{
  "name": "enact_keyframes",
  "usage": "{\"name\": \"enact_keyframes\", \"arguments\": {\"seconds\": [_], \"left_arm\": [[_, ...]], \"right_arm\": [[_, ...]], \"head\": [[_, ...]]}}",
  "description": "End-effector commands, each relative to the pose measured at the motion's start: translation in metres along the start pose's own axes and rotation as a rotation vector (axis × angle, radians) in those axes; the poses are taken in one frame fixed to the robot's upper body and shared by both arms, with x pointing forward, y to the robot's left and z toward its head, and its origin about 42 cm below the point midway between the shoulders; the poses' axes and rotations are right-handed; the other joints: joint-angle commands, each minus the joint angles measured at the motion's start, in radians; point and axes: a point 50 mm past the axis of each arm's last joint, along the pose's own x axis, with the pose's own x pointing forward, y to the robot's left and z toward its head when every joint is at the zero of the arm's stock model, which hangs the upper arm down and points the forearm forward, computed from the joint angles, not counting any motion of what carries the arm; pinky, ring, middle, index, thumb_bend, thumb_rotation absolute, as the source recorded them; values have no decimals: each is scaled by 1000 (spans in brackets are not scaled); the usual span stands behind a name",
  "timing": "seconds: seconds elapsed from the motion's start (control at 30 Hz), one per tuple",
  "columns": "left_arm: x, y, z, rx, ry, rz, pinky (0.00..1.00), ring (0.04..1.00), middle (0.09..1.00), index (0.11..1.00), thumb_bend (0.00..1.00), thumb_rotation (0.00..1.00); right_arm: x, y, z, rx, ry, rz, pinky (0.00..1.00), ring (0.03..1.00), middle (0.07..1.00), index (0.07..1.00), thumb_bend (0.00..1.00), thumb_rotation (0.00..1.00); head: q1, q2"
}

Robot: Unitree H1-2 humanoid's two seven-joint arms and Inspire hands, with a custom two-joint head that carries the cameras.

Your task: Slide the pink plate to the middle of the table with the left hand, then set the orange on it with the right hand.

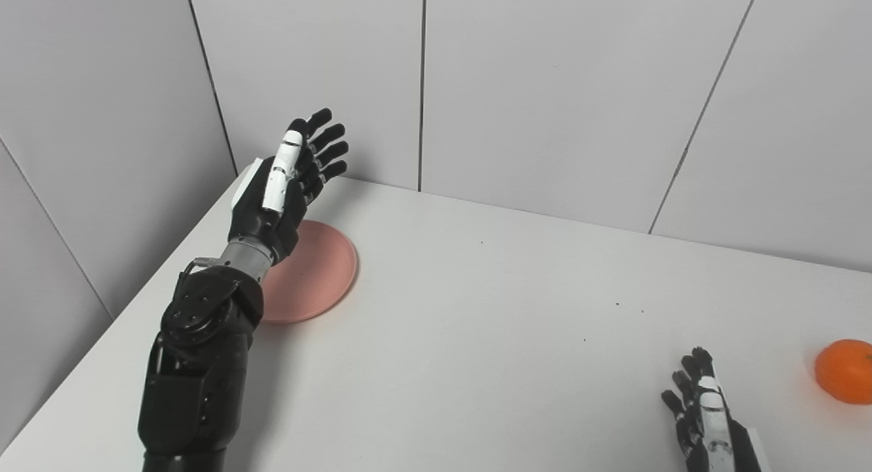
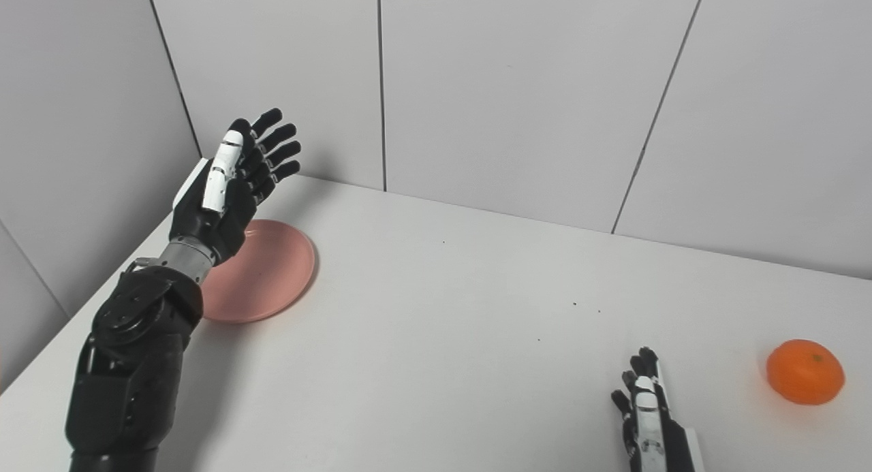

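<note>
The pink plate (image 1: 310,271) is lying flat on the white table (image 2: 443,336), close to the table's far left corner and near its left edge, well away from the middle. The left hand (image 1: 283,182) is hovering above the plate's far left side, raised off the surface, with its fingers (image 1: 327,142) stretched out and fanned slightly apart, pointing up and toward the back wall; it is holding nothing and, as far as the views show, is not touching the plate. Its forearm is crossing in front of the plate's near left rim, hiding that part. The orange (image 2: 805,372) is sitting on the table far off to the right, near the right border of the views, well apart from the plate. The right hand (image 2: 647,407) is waiting low at the bottom of the views, just to the left of the orange and apart from it, fingers extended and pointing away from the robot, loosely spread and gripping nothing. Grey wall panels (image 2: 511,97) are standing behind the table.
</note>
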Motion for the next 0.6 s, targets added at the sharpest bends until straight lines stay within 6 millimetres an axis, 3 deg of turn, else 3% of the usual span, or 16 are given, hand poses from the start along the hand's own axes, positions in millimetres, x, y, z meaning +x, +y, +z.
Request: {"name": "enact_keyframes", "arguments": {"seconds": [0.0,0.23,0.57], "left_arm": [[13,6,28,10,-108,6,868,883,885,876,345,1000],[23,40,26,12,-86,74,885,880,879,862,347,1000],[23,71,19,-46,-40,156,864,872,877,863,311,1000]], "right_arm": [[4,0,12,-1,-49,13,1000,1000,1000,1000,97,1000],[4,-1,13,-19,-55,11,1000,1000,1000,1000,100,1000],[6,-3,12,-4,-60,6,1000,1000,1000,1000,87,1000]], "head": [[3,-1],[11,-2],[39,-6]]}}
